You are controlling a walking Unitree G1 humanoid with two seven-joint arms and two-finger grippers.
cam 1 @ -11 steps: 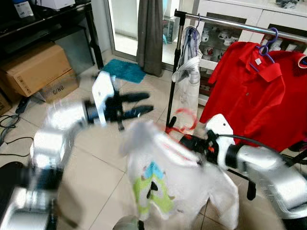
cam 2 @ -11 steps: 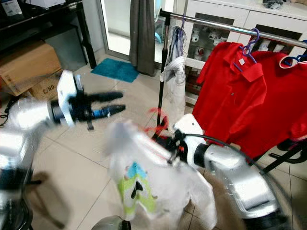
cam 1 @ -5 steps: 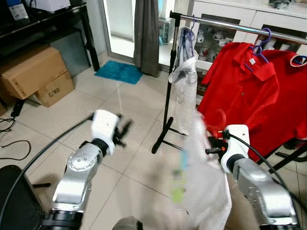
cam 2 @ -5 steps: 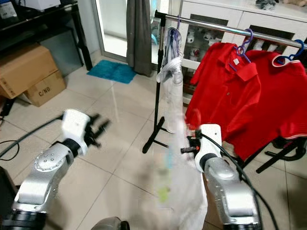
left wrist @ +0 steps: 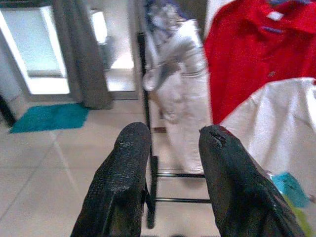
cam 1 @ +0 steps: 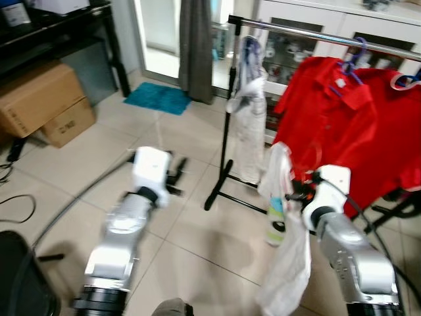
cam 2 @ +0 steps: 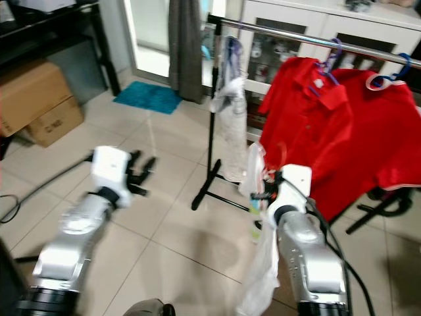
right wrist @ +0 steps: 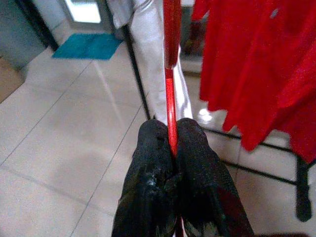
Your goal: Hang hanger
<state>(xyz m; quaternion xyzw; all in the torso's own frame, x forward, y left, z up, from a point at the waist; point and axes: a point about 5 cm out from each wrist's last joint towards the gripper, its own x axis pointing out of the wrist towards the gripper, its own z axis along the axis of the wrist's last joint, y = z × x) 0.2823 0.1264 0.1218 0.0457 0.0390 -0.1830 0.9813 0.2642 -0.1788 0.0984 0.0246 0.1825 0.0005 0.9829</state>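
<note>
My right gripper is shut on a thin red hanger, held upright. From that hanger a white shirt with a blue and green print droops in front of my right arm. The gripper is low in front of the clothes rail, well below the bar. On the rail hang red polo shirts and a white garment at its left end. My left gripper is open with nothing between its fingers. It is held out over the floor, left of the rack.
The rack's black post and foot stand on the tiled floor between my arms. Cardboard boxes sit at the far left under a black shelf. A blue mat and grey curtain lie behind.
My left arm dropped from a raised reach to low over the floor. The white shirt swung from spread out in front of me to hanging narrow under the right gripper.
</note>
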